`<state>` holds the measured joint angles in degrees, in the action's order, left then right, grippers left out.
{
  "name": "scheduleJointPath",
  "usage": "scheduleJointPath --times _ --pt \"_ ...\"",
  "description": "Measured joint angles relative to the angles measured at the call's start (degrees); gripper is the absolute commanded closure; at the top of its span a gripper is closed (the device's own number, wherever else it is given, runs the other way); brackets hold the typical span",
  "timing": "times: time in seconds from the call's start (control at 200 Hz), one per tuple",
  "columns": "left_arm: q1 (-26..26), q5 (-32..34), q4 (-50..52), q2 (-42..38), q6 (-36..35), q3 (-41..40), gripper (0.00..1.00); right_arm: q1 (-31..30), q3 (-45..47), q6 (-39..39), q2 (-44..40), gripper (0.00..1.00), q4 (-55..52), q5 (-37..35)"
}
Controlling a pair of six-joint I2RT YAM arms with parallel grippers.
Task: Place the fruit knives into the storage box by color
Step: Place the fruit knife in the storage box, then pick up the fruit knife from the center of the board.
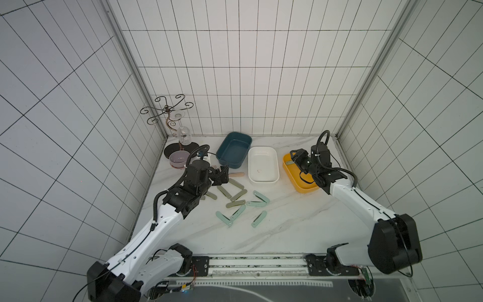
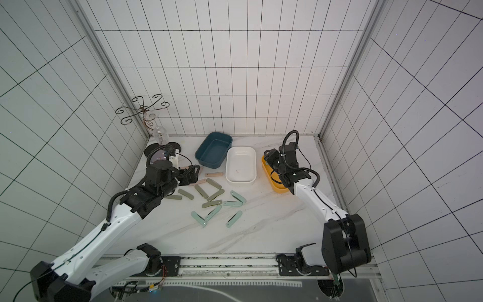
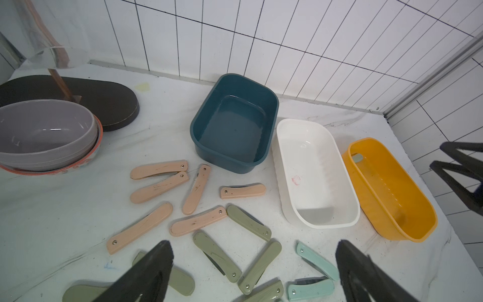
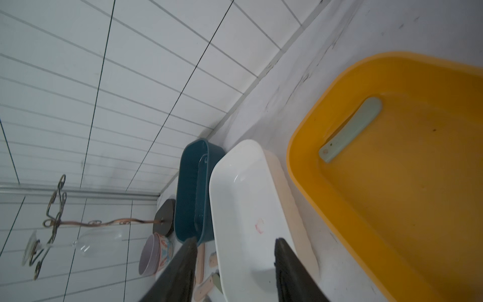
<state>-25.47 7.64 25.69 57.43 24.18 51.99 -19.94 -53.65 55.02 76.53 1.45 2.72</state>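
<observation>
Plastic-handled and small, the fruit knives (image 3: 198, 221) look light, stiff and smooth, so I judge each will skate on the marble table (image 1: 287, 230) if nudged, and could twist in a pinch taken near one end. The best hold, as I judge it, is across the flat handle at mid-length, with the jaws closing on the 2 long edges, clear of the thin blade that shows along some of them. 6 peach-pink knives (image 3: 196, 189) lie loose on the table near the blue box (image 3: 198, 123), with olive ones (image 3: 217, 257) just beside them, then mint ones (image 3: 316, 264). Several touch at their ends, so lifting one may drag its neighbour. 1 mint knife (image 4: 350, 130) lies flat inside the yellow box (image 4: 300, 167); the blue box and the white box (image 3: 281, 157) hold none. Left gripper (image 3: 253, 245) hangs over the olive cluster, jaws spread wide with nothing between them. Right gripper (image 4: 236, 240) hangs above the yellow box, jaws partly apart and empty
</observation>
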Motion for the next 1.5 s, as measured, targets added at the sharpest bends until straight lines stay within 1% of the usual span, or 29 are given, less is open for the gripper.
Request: scheduleJointPath --times 0.125,0.265,0.34,0.505,0.56,0.615,0.775,1.0,1.14,1.289,1.499 --pt "1.7 0.0 0.0 -0.9 0.3 -0.1 0.03 -7.4 2.1 -3.2 -2.4 0.47 -2.8 -0.2" --pt "1.9 -0.1 0.2 -1.9 0.3 -0.2 0.03 -14.5 5.6 -5.5 -3.3 0.42 -5.7 -0.3" --pt "1.9 -0.1 0.3 -2.7 0.3 -0.4 0.03 -17.6 8.3 -6.2 -3.7 0.41 -7.0 -0.2" --pt "1.9 -0.2 0.3 -3.5 0.5 -0.5 0.03 -23.0 12.2 -6.4 -4.0 0.37 -10.6 -0.3" --pt "1.9 -0.2 0.3 -3.5 0.5 -0.6 0.03 -24.5 12.3 -6.4 -3.8 0.35 -11.8 -0.3" --pt "1.9 -0.4 0.2 -3.6 0.6 -0.8 0.03 -26.1 12.3 -6.4 -3.5 0.30 -12.2 -0.4" --pt "1.9 -0.9 0.0 -4.2 1.0 -1.9 0.03 -30.7 12.3 -6.2 -0.2 0.25 -13.2 -0.5" --pt "1.9 -1.7 -0.2 -4.9 1.4 -2.5 0.03 -36.2 12.3 -5.4 6.8 0.24 -14.8 -0.9" --pt "1.9 -2.0 -0.6 -5.3 1.5 -2.7 0.03 -38.1 12.0 -5.0 9.2 0.24 -14.4 -1.6" --pt "1.9 -2.0 -0.7 -6.2 1.5 -3.3 0.03 -38.2 11.2 -4.9 10.5 0.25 -13.6 -2.3" --pt "1.9 -2.0 -0.7 -6.7 1.6 -3.5 0.03 -38.2 6.7 -5.9 15.2 0.28 -13.3 -3.3"
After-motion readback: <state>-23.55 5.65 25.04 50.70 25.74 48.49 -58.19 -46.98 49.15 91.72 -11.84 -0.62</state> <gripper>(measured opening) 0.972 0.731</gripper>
